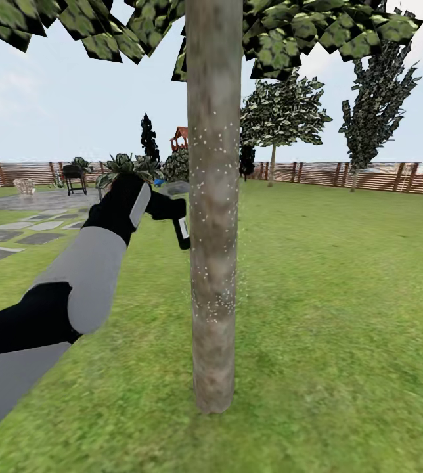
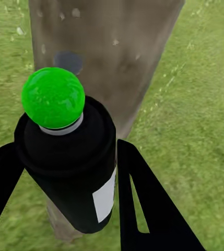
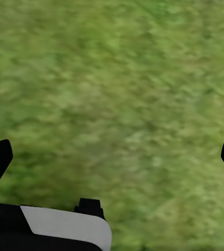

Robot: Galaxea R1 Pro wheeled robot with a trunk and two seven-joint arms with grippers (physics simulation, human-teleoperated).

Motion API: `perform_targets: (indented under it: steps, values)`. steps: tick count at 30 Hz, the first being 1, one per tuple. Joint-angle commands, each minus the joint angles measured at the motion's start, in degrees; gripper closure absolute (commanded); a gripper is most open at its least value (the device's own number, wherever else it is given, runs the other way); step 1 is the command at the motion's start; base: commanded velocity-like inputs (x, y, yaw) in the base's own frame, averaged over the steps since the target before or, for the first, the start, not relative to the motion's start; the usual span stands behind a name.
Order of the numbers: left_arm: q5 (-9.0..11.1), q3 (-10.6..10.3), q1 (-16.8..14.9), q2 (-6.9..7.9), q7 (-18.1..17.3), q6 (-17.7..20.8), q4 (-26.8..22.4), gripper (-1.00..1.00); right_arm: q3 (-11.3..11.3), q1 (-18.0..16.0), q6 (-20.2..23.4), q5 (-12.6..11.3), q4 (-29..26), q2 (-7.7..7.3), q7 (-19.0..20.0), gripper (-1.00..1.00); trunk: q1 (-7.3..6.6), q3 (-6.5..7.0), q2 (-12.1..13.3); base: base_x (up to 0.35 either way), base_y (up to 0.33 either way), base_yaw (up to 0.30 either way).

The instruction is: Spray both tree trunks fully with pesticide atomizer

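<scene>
Left wrist view has the clearest look: the left pincer (image 2: 65,172) is clamped on the small black pesticide atomizer with the white label (image 2: 72,167), one black finger (image 2: 148,204) pressed on either side of the bottle body. The bottle's top shows as a bright green ball over a grey collar here, and it sits right in front of the straight grey-brown mottled tree trunk (image 2: 112,63), very close, though I can't tell if it actually touches the bark.

From the head view, the left arm reaches forward from the left side, and the left pincer (image 1: 162,207) holds the atomizer (image 1: 180,226) just beside the trunk (image 1: 213,217), about mid-height. Fine white specks of pesticide (image 1: 215,197) dot the middle stretch of bark; the bottom part near the green lawn (image 1: 343,315) looks bare. Flat green leaves of the crown (image 1: 270,33) hang overhead. A second broadleaf tree (image 1: 280,115) stands well apart by the horizontal wooden slat fence (image 1: 369,176).

Right wrist view: the right pincer (image 3: 112,157) is spread wide with nothing in it, hanging over blurry grass (image 3: 112,78).
</scene>
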Motion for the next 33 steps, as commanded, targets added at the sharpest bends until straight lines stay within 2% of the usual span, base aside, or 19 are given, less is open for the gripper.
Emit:
perform_targets:
  steps: [1,3,6,8,12,15,16,17,18,21,22,26,31,33]
  values:
    - [0.0,0.0,-0.7,0.00,0.0,0.0,0.0,1.00,0.0,0.0,0.0,0.0,0.0,0.00,0.0,-1.00,0.00,0.00,0.0,0.000,0.000,0.000]
    - [2.5,0.1,-2.2,0.00,-0.1,0.1,0.1,1.00,0.0,0.0,0.0,0.0,0.0,0.00,0.0,-1.00,0.00,0.00,0.0,0.000,0.000,0.000]
    - [7.9,0.1,-2.6,0.00,-0.1,0.1,0.7,1.00,0.0,0.0,0.0,0.0,0.0,-0.01,0.0,-1.00,0.00,0.00,0.0,0.000,0.000,0.000]
    - [9.3,0.1,-2.6,0.00,-0.1,0.1,1.2,1.00,0.0,0.0,0.0,0.0,0.0,0.00,0.0,-1.00,0.00,0.00,0.0,0.000,0.000,0.000]
    - [9.9,0.1,-2.7,0.00,-1.4,0.0,2.5,1.00,0.0,0.0,0.0,0.0,0.0,-0.03,0.0,-1.00,0.00,0.00,0.0,0.000,0.000,0.000]
    - [9.9,0.2,-2.6,0.00,-1.8,-0.2,9.1,1.00,0.0,0.0,0.0,0.0,0.0,-0.01,0.0,-1.00,0.00,0.00,0.0,0.000,0.000,0.000]
    - [9.9,0.3,-2.6,0.00,-1.8,-1.4,11.6,1.00,0.0,0.0,0.0,0.0,0.0,-0.02,0.0,-1.00,0.00,0.00,0.0,0.000,0.000,0.000]
    - [9.8,0.4,-2.6,0.00,-1.8,-5.8,18.0,1.00,0.0,0.0,0.0,0.0,0.0,-0.02,0.0,-1.00,0.00,0.00,0.0,0.000,0.000,0.000]
    - [9.8,0.5,-2.6,0.00,-1.7,-8.0,21.1,1.00,0.0,0.0,0.0,0.0,0.0,-0.04,0.0,-1.00,0.00,0.00,0.0,0.000,0.000,0.000]
    - [9.7,0.6,-2.6,0.00,-1.7,-12.5,27.0,1.00,0.0,0.0,0.0,0.0,0.0,-0.02,0.0,-1.00,0.00,0.00,0.0,0.000,0.000,0.000]
    - [9.6,0.7,-2.6,0.00,-1.7,-15.1,28.9,1.00,0.0,0.0,0.0,0.0,-0.1,-0.02,0.0,-1.00,0.00,0.00,0.0,0.000,0.000,0.000]
    - [9.5,0.8,-2.3,0.00,-1.6,-17.1,30.0,1.00,0.0,0.0,0.0,0.0,0.0,-0.03,0.0,-1.00,0.00,0.00,0.0,0.000,0.000,0.000]
    - [9.3,0.7,1.4,0.00,-1.4,-20.3,30.1,1.00,0.0,0.0,0.0,0.0,-0.1,-0.04,0.0,-1.00,0.00,0.00,0.0,0.000,0.000,0.000]
    - [9.3,0.7,4.3,0.00,-1.2,-22.8,30.1,1.00,0.0,0.0,0.0,0.0,-0.1,-0.03,0.0,-1.00,0.00,0.00,0.0,0.000,0.000,0.000]
